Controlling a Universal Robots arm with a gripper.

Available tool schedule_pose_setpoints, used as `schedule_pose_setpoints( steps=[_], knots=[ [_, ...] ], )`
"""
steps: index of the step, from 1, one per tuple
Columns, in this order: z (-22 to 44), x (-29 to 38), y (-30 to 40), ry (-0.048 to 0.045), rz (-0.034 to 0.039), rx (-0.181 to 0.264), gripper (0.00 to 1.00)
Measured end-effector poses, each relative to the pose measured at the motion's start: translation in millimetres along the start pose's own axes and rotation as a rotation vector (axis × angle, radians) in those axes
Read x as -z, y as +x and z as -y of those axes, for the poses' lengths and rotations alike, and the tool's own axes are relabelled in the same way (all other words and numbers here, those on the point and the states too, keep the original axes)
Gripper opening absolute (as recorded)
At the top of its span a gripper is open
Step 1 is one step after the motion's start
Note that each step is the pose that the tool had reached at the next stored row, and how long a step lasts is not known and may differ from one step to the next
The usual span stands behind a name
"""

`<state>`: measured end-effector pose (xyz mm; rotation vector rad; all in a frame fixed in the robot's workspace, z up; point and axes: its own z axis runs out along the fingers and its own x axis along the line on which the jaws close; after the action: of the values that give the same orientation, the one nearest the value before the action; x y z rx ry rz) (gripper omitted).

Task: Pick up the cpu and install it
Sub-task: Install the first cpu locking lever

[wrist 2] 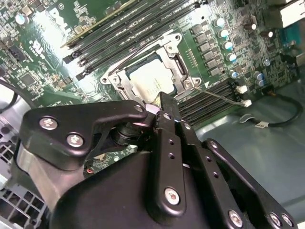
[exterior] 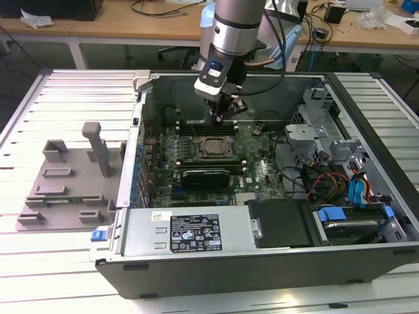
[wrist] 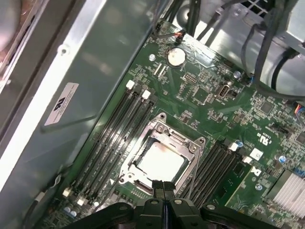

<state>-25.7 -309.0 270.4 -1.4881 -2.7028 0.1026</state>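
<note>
Gripper (wrist 2: pixel 164 101): black linkage arms in the foreground of both wrist views. Fingers are drawn together, tip to tip, with nothing clamped between them. The tips stand over one edge of the cpu; whether they touch it cannot be told.

Cpu (wrist: pixel 160 162): flat silvery square, seated level in the socket near the middle of the motherboard, directly below the fingertips.

Socket frame (wrist: pixel 188 143): metal surround with corner screws, bordering the cpu on all four sides. The fingertips overlap its edge nearest the gripper.

Memory slots (wrist: pixel 116 131): long black rows flanking the socket on two opposite sides, running parallel to it.

Coin battery (wrist: pixel 175 56): round, silver, toward the motherboard's edge, well apart from the socket.

Motherboard (exterior: pixel 258 170): green, lying flat on the floor of the open case (exterior: pixel 216 268).

Cables (exterior: pixel 327 183): red, black and blue bundle at the case's corner on the exterior view's right.

Grey tray (exterior: pixel 62 186): carries upright blocks; on the slatted table (exterior: pixel 39 261) beside the case, on the exterior view's left.
</note>
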Motion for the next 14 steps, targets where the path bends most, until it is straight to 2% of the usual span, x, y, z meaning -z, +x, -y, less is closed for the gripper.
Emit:
schedule_pose_setpoints(
  steps=[14],
  knots=[
    [0.0, 0.0, 0.0, 0.0026, 0.0137, 0.162, 0.11]
  ],
)
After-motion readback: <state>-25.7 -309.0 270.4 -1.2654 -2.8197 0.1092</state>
